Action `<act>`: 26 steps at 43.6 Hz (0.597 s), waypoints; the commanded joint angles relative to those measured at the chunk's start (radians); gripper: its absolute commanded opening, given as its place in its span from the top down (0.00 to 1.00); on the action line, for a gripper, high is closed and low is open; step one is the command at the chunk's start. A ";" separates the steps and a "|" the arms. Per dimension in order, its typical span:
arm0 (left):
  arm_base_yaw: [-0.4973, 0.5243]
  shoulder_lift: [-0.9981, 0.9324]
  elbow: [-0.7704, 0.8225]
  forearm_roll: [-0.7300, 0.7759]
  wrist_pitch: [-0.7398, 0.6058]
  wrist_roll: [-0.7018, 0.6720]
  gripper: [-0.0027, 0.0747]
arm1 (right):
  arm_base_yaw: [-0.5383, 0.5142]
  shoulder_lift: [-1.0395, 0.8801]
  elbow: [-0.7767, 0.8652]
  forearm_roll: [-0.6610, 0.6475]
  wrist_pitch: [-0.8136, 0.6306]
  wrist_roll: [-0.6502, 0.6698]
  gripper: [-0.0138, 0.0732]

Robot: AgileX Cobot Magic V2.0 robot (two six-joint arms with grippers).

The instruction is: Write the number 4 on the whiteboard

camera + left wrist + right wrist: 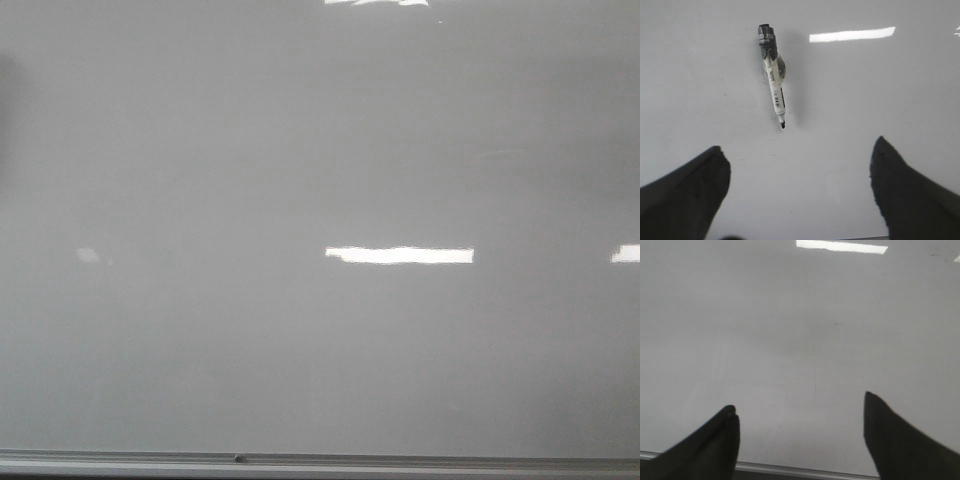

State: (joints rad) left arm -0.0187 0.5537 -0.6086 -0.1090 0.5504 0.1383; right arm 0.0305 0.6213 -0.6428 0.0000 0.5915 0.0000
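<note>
Left gripper (799,165): seen closest to the lens in the left wrist view, its two dark fingers (687,192) spread wide at the lower corners of the frame, released, nothing gripped between them.

Right gripper (800,412): shown the same way in the right wrist view, dark fingertips (895,435) set far apart low in the frame, released, nothing held.

Marker (773,77): spotted in the upper centre-left of the left wrist view, lying against the board surface, black cap end toward the top of the frame, white barrel with a barcode label, dark tip pointed down toward the gap between the fingers; it is kept well apart from both fingers, and a soft shadow is thrown to its right.

Whiteboard (300,150): the whole front view is filled by its glossy pale-grey face; no black stroke can be made out on it anywhere.

Number 4: not to be found in any view; the board surface is seen unmarked apart from faint specks.

Rail (320,462): a grey metal strip is laid along the bottom edge of the front view, and it is glimpsed again at the bottom of the right wrist view.

Reflections (400,255): bright white bars are caught at centre-right, at the right edge and at the top of the front view.
</note>
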 commanded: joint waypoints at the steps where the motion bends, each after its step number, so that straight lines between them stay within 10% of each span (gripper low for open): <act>1: -0.001 0.010 -0.034 -0.006 -0.072 -0.011 0.10 | -0.003 0.007 -0.034 -0.009 -0.064 -0.015 0.13; 26: 0.037 0.378 -0.218 -0.015 -0.052 -0.029 0.10 | -0.003 0.007 -0.034 -0.009 -0.064 -0.015 0.13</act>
State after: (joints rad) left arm -0.0009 0.8714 -0.7706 -0.1105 0.5717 0.1196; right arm 0.0305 0.6213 -0.6428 0.0000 0.5915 0.0000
